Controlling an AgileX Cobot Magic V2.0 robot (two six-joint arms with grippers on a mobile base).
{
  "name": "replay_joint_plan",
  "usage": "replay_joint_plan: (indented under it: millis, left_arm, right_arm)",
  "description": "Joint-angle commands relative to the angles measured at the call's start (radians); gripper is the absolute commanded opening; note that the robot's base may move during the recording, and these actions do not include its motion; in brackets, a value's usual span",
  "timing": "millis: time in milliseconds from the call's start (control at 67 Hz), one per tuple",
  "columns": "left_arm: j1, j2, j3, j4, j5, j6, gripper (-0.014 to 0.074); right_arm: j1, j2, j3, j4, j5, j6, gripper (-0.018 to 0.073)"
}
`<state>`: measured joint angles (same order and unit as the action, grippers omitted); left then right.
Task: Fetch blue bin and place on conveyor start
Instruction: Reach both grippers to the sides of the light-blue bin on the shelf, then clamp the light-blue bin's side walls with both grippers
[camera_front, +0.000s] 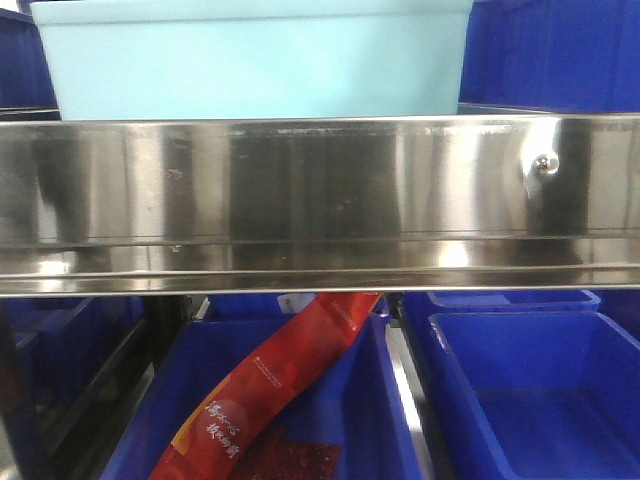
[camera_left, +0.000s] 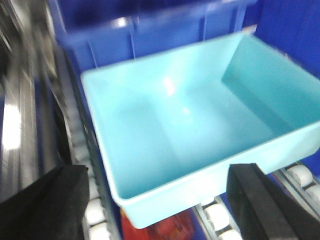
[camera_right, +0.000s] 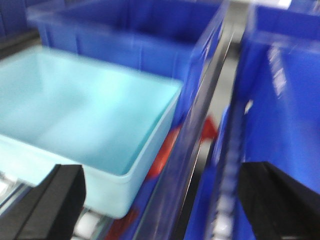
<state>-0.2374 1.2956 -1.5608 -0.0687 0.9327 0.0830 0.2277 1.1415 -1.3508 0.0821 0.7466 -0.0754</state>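
The blue bin (camera_right: 75, 110) is seen at the left, pale cyan, with its smooth interior turned up towards the camera. Its near right corner is shown between the two black fingers (camera_right: 47, 205) of the right gripper (camera_right: 160, 210), which are spread wide apart along the lower edge. A dark blue bin (camera_right: 125, 35) is set just behind the pale one. A second dark blue bin (camera_right: 292, 100) is placed at the right, across a slanting metal rail (camera_right: 222, 65). Patches of a red object (camera_right: 162, 152) are glimpsed lower down, just beside the pale bin's right wall. White rollers (camera_right: 85, 225) are made out beneath its near corner. Everything is rendered blurred, so finer detail cannot be told.
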Motion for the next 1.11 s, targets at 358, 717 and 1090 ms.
replay_joint_plan:
  millis: [358, 717, 1090]
  left_arm:
    - [0.046, 0.400, -0.396, 0.136, 0.288, -0.147, 0.0465]
    - [0.066, 0.537, -0.395, 0.130, 0.199, -0.147, 0.0465]
    - [0.066, 0.607, -0.395, 0.119, 0.136, -0.147, 0.0461]
  right_arm:
    - [0.001, 0.540, -0.656, -0.029, 0.466, 0.120, 0.0496]
    - [0.001, 0.743, -0.682, -0.042, 0.411, 0.136, 0.0496]
    - [0.001, 0.841, -0.682, -0.010, 0.319, 0.136, 0.0496]
